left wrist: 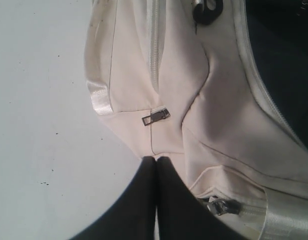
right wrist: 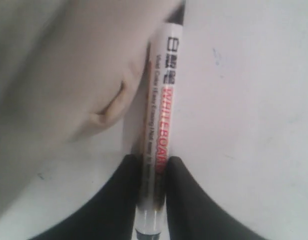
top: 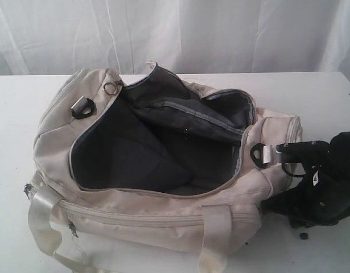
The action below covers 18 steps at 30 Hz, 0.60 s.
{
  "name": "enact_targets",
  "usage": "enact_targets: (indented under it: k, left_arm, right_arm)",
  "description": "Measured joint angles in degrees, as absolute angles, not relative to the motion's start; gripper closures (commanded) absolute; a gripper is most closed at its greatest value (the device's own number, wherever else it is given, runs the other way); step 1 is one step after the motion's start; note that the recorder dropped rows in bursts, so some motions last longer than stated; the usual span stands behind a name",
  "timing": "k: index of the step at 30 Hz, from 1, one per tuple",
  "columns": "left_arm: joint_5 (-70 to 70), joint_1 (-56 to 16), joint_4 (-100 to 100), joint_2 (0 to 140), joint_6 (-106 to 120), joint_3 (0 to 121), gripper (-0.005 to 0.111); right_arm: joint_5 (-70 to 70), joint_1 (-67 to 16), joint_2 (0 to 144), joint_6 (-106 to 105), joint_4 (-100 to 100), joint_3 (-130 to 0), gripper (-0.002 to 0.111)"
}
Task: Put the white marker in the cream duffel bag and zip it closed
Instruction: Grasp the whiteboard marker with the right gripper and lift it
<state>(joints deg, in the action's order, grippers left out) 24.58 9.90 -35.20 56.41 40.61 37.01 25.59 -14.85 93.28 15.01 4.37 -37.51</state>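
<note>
Against the white table [right wrist: 244, 100], the white marker [right wrist: 161, 100] bears red lettering.

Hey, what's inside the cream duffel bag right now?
The cream duffel bag gapes open: only dark lining and an inner zip pocket show inside. The white marker is outside, gripped by the right tool. Anything under the folded lining is hidden.

Duffel bag [top: 163, 219] agape, inner flap [top: 192, 116] across

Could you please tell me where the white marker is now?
In the right wrist view, the white marker sits in the right gripper, on the table beside the cream duffel bag.
</note>
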Motion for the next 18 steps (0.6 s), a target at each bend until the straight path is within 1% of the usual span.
enact_targets:
  k: [3,10,18]
  left_arm:
    - [24.6,9.9,-35.2,56.4,40.6,37.0,0.107]
    - [24.6,9.9,-35.2,56.4,40.7,37.0,0.107]
    - [24.6,9.9,-35.2,56.4,40.7,37.0,0.107]
  right_arm:
    - [25.7,-14.9,93.3,16.0,4.4,-37.5,0.108]
    - [27.3,-14.9,91.8,17.3,4.5,-37.5,0.108]
    - [32.9,-14.9,83.0,18.0,9.7,-37.5,0.108]
